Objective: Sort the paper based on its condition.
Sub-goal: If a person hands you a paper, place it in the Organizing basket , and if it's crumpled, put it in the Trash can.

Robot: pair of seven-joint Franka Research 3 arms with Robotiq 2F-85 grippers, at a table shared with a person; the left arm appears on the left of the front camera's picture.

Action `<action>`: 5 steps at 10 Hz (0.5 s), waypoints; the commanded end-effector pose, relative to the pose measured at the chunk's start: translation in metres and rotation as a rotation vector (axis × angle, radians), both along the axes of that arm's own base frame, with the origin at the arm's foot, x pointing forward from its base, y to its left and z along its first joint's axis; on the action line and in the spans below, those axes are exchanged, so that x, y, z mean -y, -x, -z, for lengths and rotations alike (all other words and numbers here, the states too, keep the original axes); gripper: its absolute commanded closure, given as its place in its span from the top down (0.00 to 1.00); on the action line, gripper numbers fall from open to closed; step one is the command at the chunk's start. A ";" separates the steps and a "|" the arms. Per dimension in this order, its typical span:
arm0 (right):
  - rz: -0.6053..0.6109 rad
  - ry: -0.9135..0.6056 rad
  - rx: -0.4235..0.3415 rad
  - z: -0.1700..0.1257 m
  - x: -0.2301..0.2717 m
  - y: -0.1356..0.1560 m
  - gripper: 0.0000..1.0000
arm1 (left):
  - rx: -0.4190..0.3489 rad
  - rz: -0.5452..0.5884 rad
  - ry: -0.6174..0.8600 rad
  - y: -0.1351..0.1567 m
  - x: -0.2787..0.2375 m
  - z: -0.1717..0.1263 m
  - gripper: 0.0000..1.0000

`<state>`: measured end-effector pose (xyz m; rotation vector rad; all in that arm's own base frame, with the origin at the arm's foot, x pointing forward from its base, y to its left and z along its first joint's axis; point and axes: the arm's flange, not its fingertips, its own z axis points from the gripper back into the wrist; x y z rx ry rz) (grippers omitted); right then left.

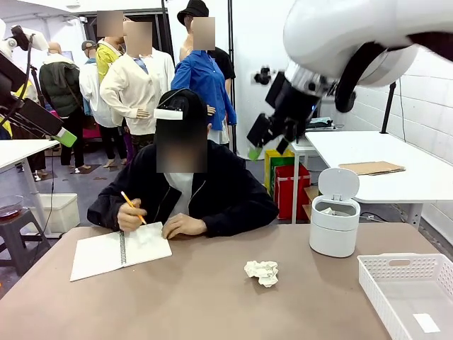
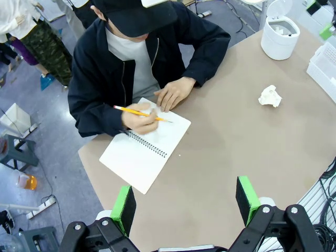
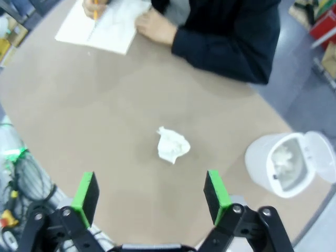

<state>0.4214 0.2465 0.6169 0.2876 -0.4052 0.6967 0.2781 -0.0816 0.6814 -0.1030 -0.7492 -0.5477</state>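
Indoors, under bright, even light. Up front, a brown tabletop (image 1: 177, 297) with a rounded edge. Beyond it, grey floor (image 1: 85, 188). On the right, a white brick-patterned wall (image 1: 425, 106), and before it a long white side table (image 1: 340, 149). By that table's near end, red and yellow crates (image 1: 291, 188) stacked on the floor. At left, another white table (image 1: 14, 152), with a grey stool (image 1: 21, 225) and a white storage box (image 1: 62, 211) close beside it.

The right end effector (image 3: 150, 185), jaws spread wide and empty, hung above the brown counter (image 3: 68, 110). The crumpled paper (image 3: 172, 146) lay apart from it, between and beyond its green pads (image 3: 86, 194). A white bin (image 3: 283, 167) (lid open) stood nearby; a person's hand (image 3: 155, 25) rested beside a notebook (image 3: 107, 29).
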 end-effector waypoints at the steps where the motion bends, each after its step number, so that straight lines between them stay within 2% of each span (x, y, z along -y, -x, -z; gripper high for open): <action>1: 0.040 0.040 -0.116 0.014 -0.013 -0.021 1.00 | 0.000 -0.001 0.002 0.000 -0.001 0.000 1.00; 3: 0.122 0.103 -0.159 0.048 -0.019 -0.038 1.00 | 0.000 -0.001 0.002 0.000 -0.001 0.000 1.00; 4: 0.136 0.167 -0.195 0.075 -0.025 -0.044 1.00 | 0.000 -0.001 0.002 0.000 -0.001 0.000 1.00; 5: 0.099 0.227 -0.230 0.104 -0.028 -0.049 1.00 | 0.000 -0.001 0.002 0.000 -0.001 0.000 1.00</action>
